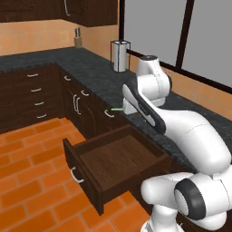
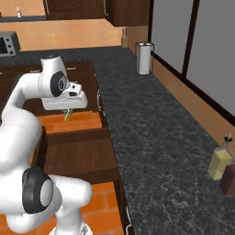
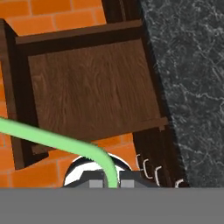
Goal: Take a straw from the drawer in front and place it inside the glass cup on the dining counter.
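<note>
Currently the gripper (image 3: 112,183) sits raised above the pulled-out drawer (image 1: 118,164), jaws clamped on the straw (image 3: 57,141). Straw's bent green length runs off toward the hand view's left edge, away from the black speckled counter (image 2: 156,133)

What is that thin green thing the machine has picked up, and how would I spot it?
Start at the open drawer pulled out below the black speckled counter. Above it hangs the white arm's gripper, shut on the straw. It is a thin light-green stick with a bent end, the only green thing among dark wood and orange floor tiles.
</note>
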Robot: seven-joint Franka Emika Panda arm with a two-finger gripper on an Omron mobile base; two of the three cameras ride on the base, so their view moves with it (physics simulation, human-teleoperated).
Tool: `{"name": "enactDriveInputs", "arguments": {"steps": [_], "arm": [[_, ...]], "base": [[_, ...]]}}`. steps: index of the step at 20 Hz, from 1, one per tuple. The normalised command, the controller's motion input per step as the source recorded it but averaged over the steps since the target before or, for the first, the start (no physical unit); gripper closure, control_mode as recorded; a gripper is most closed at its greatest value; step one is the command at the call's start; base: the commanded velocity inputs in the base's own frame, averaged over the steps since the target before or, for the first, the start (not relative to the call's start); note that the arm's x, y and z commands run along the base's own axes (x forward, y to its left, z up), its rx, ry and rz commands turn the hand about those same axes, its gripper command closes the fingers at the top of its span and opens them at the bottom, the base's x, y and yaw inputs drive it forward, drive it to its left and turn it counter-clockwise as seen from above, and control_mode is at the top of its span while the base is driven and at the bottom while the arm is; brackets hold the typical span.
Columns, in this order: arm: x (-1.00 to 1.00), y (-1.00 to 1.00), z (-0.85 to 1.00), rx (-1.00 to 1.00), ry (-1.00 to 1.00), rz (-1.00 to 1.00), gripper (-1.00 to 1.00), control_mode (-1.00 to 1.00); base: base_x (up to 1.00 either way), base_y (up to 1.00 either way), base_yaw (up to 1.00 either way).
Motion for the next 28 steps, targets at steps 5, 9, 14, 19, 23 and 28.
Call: {"name": "enactDriveInputs", "arguments": {"steps": [5,9,14,19,23,28], "arm": [[0.0,0.0,0.0,0.0,0.0,0.0,1.0,1.0],[0.0,0.0,0.0,0.0,0.0,0.0,1.0,1.0],[0.0,0.0,0.0,0.0,0.0,0.0,1.0,1.0],[0.0,0.0,0.0,0.0,0.0,0.0,1.0,1.0],[0.0,0.0,0.0,0.0,0.0,0.0,1.0,1.0],[0.0,0.0,0.0,0.0,0.0,0.0,1.0,1.0]], "base": [[-0.89,0.54,0.11],[-0.81,0.75,0.47],[-0.83,0.33,0.48],[-0.03,0.75,0.1],[-0.18,0.54,0.0],[-1.0,0.05,0.0]]}}
